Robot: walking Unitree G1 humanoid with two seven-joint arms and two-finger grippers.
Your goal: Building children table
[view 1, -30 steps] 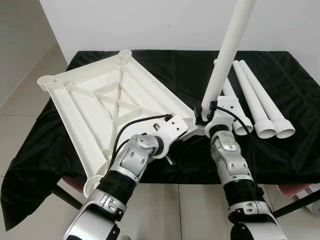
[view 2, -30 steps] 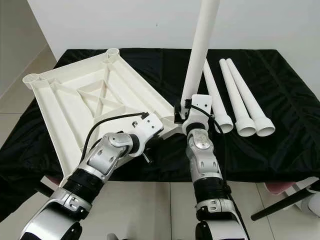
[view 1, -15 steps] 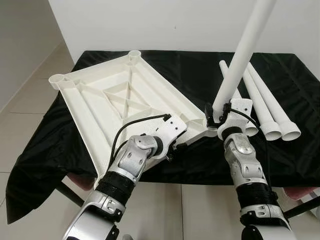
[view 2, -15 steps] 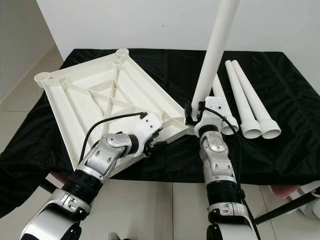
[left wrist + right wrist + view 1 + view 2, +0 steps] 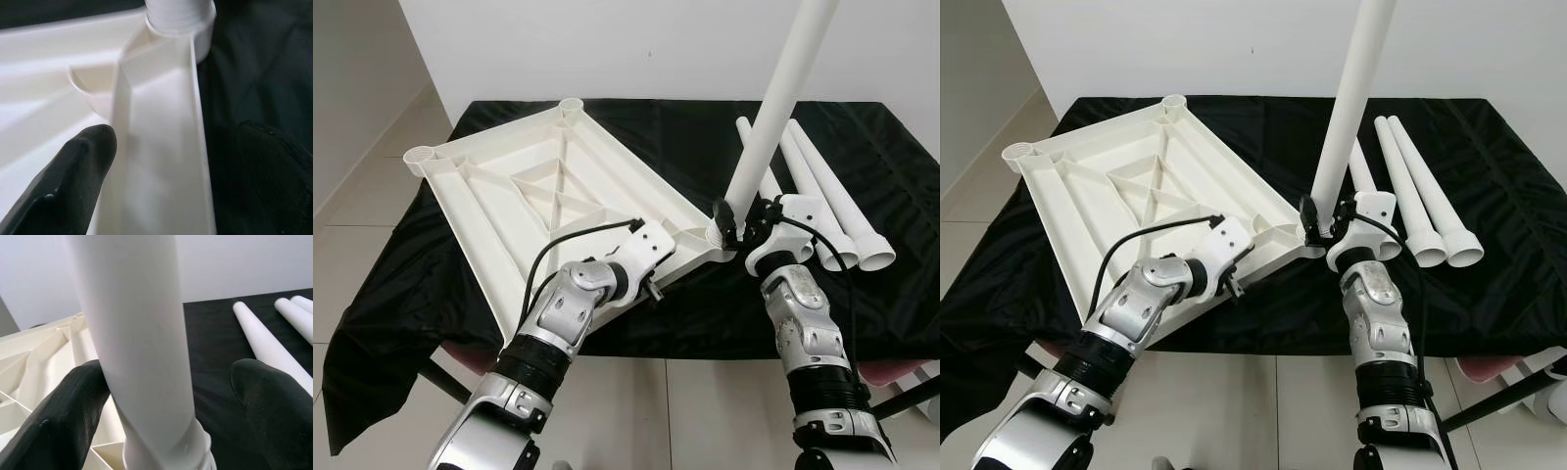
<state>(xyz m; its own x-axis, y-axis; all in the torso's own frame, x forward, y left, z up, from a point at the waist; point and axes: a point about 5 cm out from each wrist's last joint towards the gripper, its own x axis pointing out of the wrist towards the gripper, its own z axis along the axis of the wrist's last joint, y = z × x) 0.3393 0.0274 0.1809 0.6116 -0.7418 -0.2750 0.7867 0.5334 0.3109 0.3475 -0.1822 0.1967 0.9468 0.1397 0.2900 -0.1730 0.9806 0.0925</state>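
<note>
Lying upside down at frame centre-left on black cloth (image 5: 862,147): white tabletop (image 5: 519,196). Left gripper (image 5: 651,284), fingers straddling its near rim. Right gripper (image 5: 734,223), fingers spread around upright leg (image 5: 773,117) in corner socket. Three spare legs (image 5: 832,196), right.

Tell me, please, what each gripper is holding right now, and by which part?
The left gripper straddles the tabletop's near edge rail. The right gripper's fingers flank the upright leg near its base; firm contact cannot be told.

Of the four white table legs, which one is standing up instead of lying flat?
The leg at the tabletop's near corner socket, between the right gripper's fingers, stands upright. The three other legs lie on the black cloth.
</note>
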